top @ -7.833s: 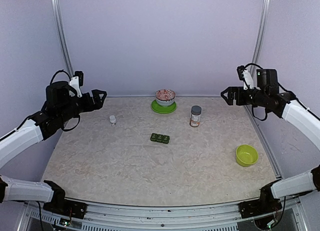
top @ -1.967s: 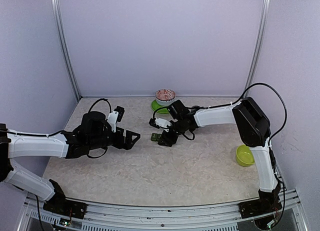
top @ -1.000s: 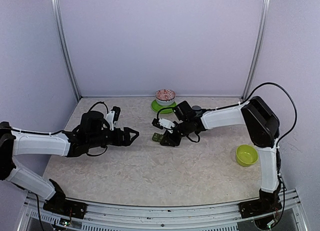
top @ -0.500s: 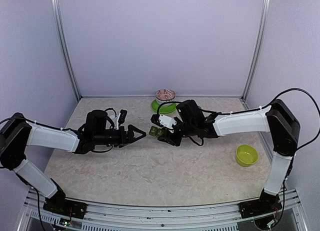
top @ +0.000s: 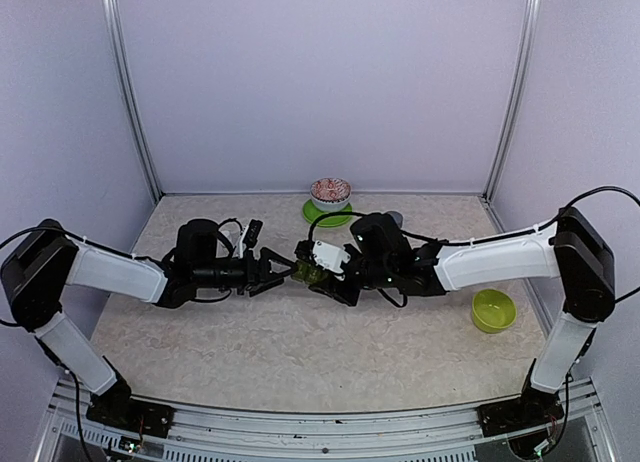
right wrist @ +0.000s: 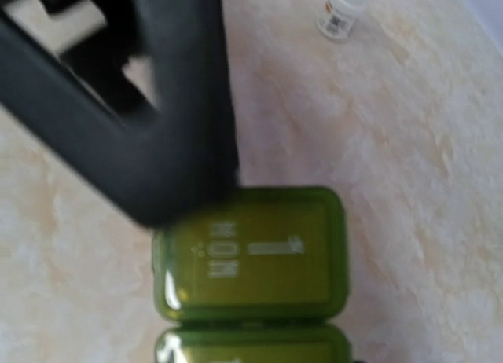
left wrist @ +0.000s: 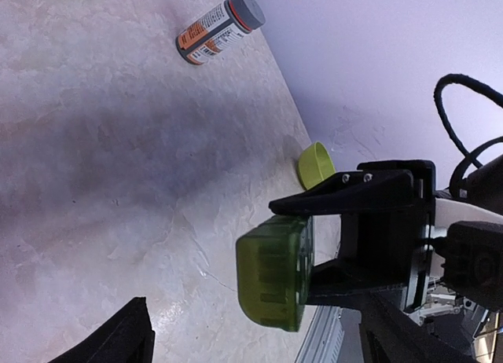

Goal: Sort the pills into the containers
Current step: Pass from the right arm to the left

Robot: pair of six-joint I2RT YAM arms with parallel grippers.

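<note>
Lime-green bowl (top: 493,310) at the near right of the marble table (top: 300,367). Mid-table, dark green pill box (top: 306,273) pinched in the right gripper (top: 322,274). Just left, left gripper (top: 280,272) spread wide about the box's end, not touching. Farther back, orange-labelled bottle (left wrist: 220,29), then patterned bowl (top: 331,191) on green plate (top: 314,215).

The overhead view is bright and evenly lit from above, sharp throughout, with only faint, soft shadows under the arms on the worktop (top: 300,352). The left wrist view is crisp; a broad soft shadow crosses the stone, a glossy sheen shows near the bottom edge, and the green containers (left wrist: 275,273) glow translucent. The right wrist view is blurred; a black form (right wrist: 165,127) close to the lens is out of focus, the white bottle (right wrist: 343,13) is soft, and small glints sit on the lid.
</note>
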